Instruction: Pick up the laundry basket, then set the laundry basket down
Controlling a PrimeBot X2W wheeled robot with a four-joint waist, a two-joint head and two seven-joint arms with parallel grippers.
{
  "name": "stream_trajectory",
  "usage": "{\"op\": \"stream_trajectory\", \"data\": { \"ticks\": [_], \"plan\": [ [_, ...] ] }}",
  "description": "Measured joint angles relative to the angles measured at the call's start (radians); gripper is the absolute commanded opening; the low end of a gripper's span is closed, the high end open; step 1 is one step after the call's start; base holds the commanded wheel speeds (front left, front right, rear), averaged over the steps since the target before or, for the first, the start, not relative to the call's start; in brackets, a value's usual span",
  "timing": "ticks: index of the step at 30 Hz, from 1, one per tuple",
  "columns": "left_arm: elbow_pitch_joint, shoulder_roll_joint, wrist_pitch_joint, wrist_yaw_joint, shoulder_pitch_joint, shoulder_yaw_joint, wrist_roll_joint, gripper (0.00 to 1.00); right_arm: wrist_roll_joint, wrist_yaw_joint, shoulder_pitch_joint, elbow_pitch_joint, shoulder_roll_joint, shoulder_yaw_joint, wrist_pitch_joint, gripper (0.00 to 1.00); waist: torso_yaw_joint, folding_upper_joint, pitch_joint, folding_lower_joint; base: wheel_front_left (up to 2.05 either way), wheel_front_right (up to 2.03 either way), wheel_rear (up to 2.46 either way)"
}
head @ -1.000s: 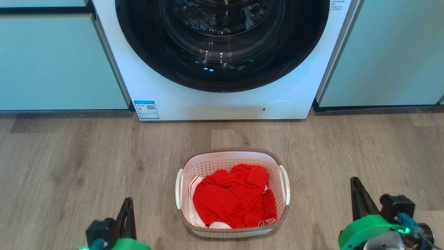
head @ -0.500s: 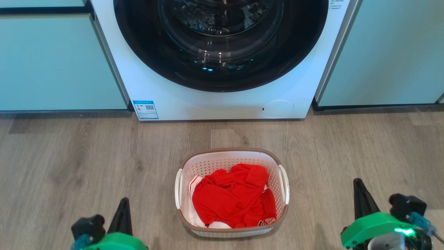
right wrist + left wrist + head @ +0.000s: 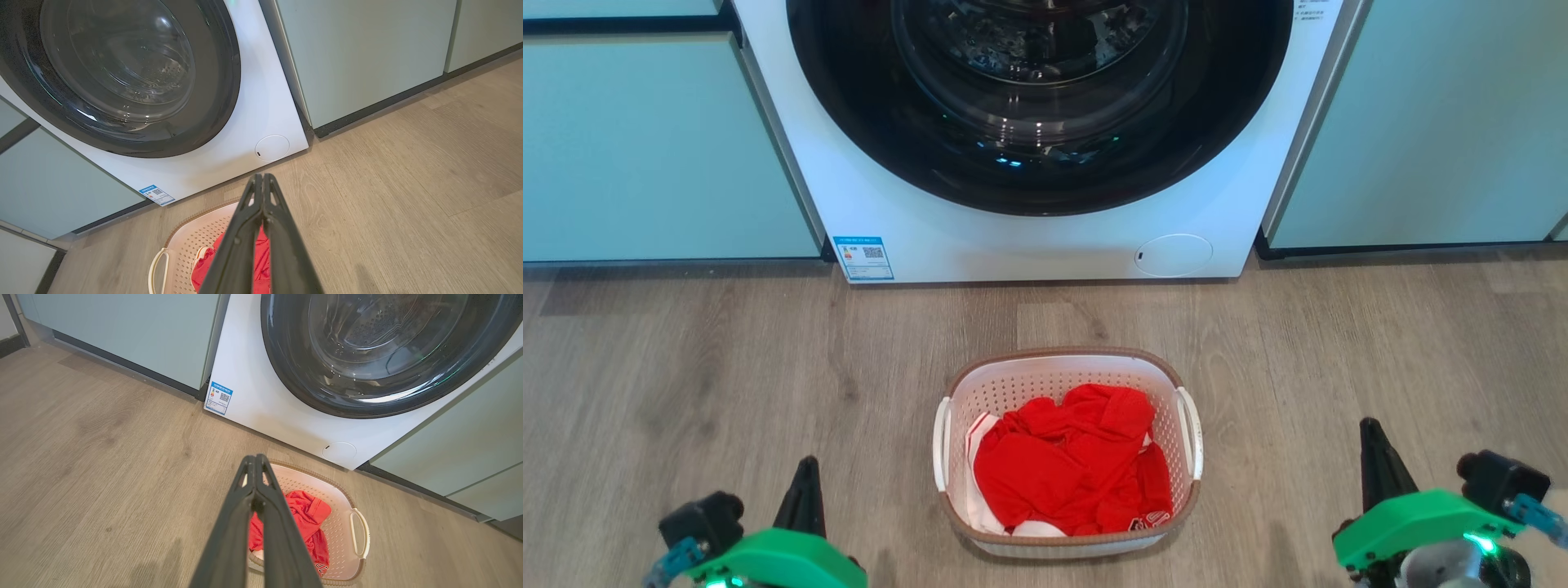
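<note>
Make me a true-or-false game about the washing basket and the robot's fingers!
1. The laundry basket stands on the wooden floor in front of the washing machine. True.
2. The basket is empty. False: red clothes lie inside it.
3. The left fingers are spread wide. False: they are pressed shut and hold nothing.
4. The basket has a brown rim. True.
5. The right fingers grip a basket handle. False: they are shut, off to the basket's right, and do not touch it.
</note>
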Motion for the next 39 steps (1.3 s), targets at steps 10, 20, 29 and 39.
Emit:
{"op": "stream_trajectory", "data": {
  "ticks": [10, 20, 29, 39],
  "plan": [
    [0.005, -0.004, 0.026, -0.026, -0.017, 0.019, -0.113, 0.00, 0.120, 0.000, -0.012, 0.002, -0.001, -0.008, 0.026, 0.00, -0.003, 0.0000, 0.001, 0.0000, 0.00, 0.00, 0.00],
    [0.008, -0.008, 0.052, -0.049, -0.028, 0.043, -0.223, 0.00, 0.239, 0.000, -0.016, 0.003, -0.002, -0.021, 0.053, 0.00, -0.006, 0.0000, 0.002, 0.0000, 0.00, 0.00, 0.00],
    [0.014, -0.012, 0.075, -0.072, -0.049, 0.071, -0.323, 0.00, 0.346, 0.000, -0.035, 0.005, -0.002, -0.029, 0.077, 0.00, -0.008, 0.0000, 0.003, 0.0000, 0.00, 0.00, 0.00],
    [0.025, -0.016, 0.096, -0.088, -0.067, 0.100, -0.422, 0.00, 0.450, 0.000, -0.038, 0.006, -0.002, -0.037, 0.100, 0.00, -0.010, 0.0000, 0.004, 0.0000, 0.00, 0.00, 0.00]
  ]
}}
